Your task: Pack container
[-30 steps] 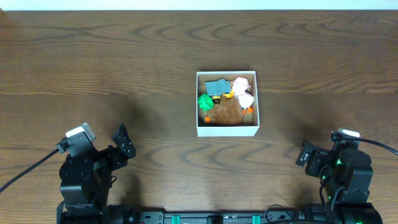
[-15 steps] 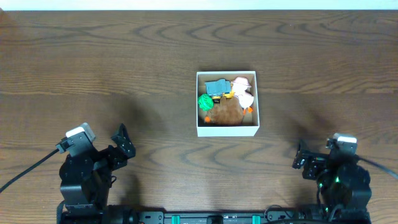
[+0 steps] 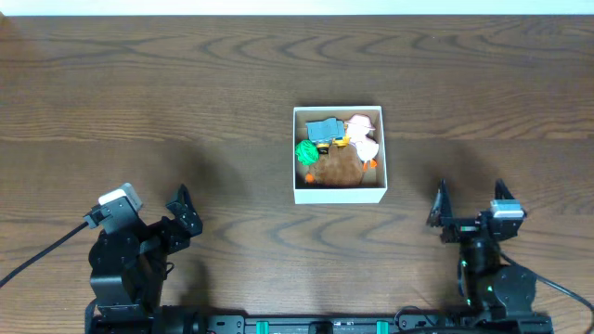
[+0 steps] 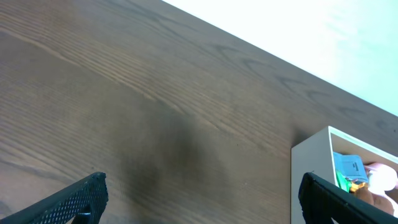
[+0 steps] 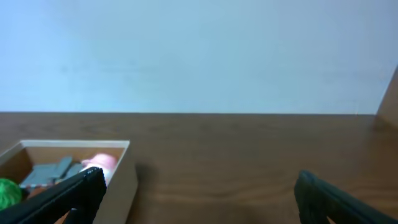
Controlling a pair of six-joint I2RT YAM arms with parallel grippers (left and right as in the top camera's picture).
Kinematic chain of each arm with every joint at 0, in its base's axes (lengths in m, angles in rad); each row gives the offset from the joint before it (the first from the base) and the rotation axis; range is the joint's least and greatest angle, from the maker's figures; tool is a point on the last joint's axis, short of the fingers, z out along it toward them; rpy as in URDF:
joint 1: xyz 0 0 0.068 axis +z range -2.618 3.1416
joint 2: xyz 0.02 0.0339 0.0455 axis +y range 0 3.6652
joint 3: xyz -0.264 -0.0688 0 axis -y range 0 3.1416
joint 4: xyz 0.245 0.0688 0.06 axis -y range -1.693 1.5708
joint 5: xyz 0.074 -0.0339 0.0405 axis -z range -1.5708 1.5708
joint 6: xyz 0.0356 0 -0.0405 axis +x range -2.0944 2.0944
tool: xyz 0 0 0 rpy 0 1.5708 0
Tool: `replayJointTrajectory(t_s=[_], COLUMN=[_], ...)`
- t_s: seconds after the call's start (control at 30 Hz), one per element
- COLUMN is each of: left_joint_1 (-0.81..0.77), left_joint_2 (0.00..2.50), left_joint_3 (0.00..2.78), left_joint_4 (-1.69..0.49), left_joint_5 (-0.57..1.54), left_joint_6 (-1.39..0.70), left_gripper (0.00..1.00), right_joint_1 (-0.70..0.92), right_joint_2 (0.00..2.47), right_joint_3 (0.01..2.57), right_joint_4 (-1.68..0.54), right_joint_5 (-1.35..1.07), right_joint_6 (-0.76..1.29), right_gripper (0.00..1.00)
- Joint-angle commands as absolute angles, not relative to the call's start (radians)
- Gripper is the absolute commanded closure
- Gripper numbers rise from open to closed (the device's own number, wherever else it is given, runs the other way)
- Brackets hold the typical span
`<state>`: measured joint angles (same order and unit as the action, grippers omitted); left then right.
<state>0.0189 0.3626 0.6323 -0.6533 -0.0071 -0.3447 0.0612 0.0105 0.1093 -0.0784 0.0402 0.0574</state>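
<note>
On the table [image 3: 139,93], your container [image 3: 340,195] sits at the middle, unmoved, with toys piled inside (a brown plush [image 3: 336,167] is the largest). In the last second your right gripper [image 5: 196,202] rose and turned forward, its fingers spread and empty. The left gripper [image 4: 199,205] stayed parked, equally spread. Packing looks finished.

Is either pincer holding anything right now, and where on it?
Nothing is held. The left pincer and the right pincer are both open and empty, apart from the container, where the toys lie.
</note>
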Motion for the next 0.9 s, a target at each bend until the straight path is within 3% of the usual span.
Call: replayJointTrajectory(t_s=[0.0, 0.87], left_joint_1=[0.023, 0.023], left_joint_2=[0.36, 0.36], left_joint_3=[0.634, 0.634], left_joint_4=[-0.653, -0.653], left_joint_5=[-0.012, -0.012], left_joint_6=[-0.357, -0.357], left_gripper=[0.02, 0.02], right_joint_1=[0.059, 0.059], right_joint_2=[0.005, 0.006], right_joint_3=[0.005, 0.006], right_joint_4=[-0.022, -0.071], right_joint_5=[0.034, 0.03], right_joint_6=[0.036, 0.047], right_gripper=[0.01, 0.01])
